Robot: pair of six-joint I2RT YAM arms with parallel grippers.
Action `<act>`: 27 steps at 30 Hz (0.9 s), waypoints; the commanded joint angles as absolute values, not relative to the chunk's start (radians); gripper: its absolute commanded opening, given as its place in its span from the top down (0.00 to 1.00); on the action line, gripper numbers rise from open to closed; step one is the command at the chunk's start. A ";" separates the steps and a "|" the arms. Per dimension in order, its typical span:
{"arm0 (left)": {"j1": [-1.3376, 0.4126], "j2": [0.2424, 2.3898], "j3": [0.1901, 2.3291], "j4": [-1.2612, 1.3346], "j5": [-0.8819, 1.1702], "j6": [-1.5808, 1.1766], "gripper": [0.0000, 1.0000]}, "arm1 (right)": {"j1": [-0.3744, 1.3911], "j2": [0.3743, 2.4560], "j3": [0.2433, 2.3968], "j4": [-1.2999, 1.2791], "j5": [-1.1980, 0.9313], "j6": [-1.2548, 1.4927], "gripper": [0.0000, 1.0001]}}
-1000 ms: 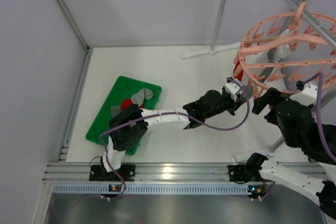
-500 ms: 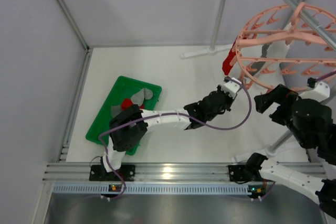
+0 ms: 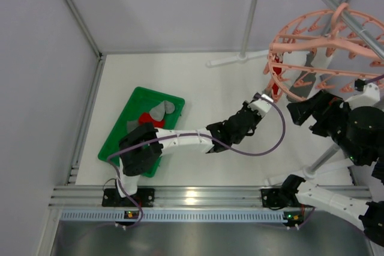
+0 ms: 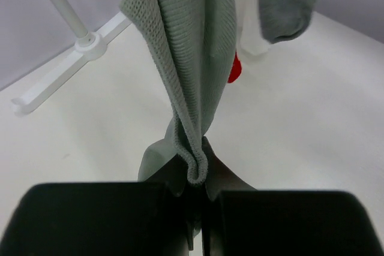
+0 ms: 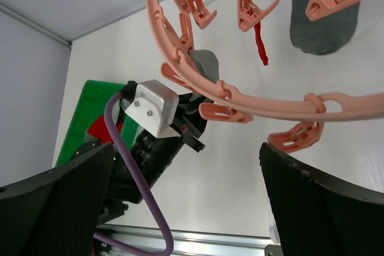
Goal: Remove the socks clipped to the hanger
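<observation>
The salmon-pink hanger hangs at the back right, its ring and clips above my right gripper. My left gripper is shut on the lower edge of a light grey sock that stretches taut up to the hanger. In the top view the left gripper sits under the ring's left rim. A darker grey sock and a red sock dangle from clips. My right gripper stands open just right of the left one, below the ring, with nothing between its fingers.
A green tray at the left holds loose grey and red socks. A white stand foot lies on the table behind the hanger. A slanted metal pole carries the hanger's hook.
The hanger ring has swung and tilted while the left gripper keeps its hold on the grey sock. The right arm has risen a little, jaws still wide.
</observation>
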State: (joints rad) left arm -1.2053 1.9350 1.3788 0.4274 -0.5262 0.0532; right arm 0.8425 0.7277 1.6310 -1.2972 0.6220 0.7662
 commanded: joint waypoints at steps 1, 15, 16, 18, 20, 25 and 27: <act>-1.206 1.873 1.324 0.399 -0.581 0.074 1.00 | 0.854 0.782 1.582 -1.174 0.584 0.710 0.01; -1.207 1.734 1.184 0.397 -0.569 0.005 1.00 | 0.854 0.817 1.508 -0.960 0.500 0.650 0.00; -1.209 1.729 1.181 0.397 -0.563 0.005 1.00 | 0.856 0.830 1.509 -0.953 0.502 0.649 0.00; -1.215 1.703 1.172 0.396 -0.539 -0.043 1.00 | 0.854 0.862 1.509 -0.918 0.494 0.646 0.01; -1.216 1.680 1.155 0.396 -0.488 -0.061 1.00 | 0.854 0.874 1.500 -0.878 0.483 0.649 0.01; -1.218 1.580 1.098 0.394 -0.398 -0.098 1.00 | 0.854 0.844 1.436 -0.752 0.494 0.687 0.02; -1.218 1.546 1.085 0.396 -0.324 -0.103 1.00 | 0.854 0.830 1.417 -0.733 0.502 0.692 0.03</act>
State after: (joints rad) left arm -1.2129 1.6245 1.1107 0.4015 -0.4332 -0.0650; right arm 0.8425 0.8635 1.4235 -0.8577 0.4942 0.6777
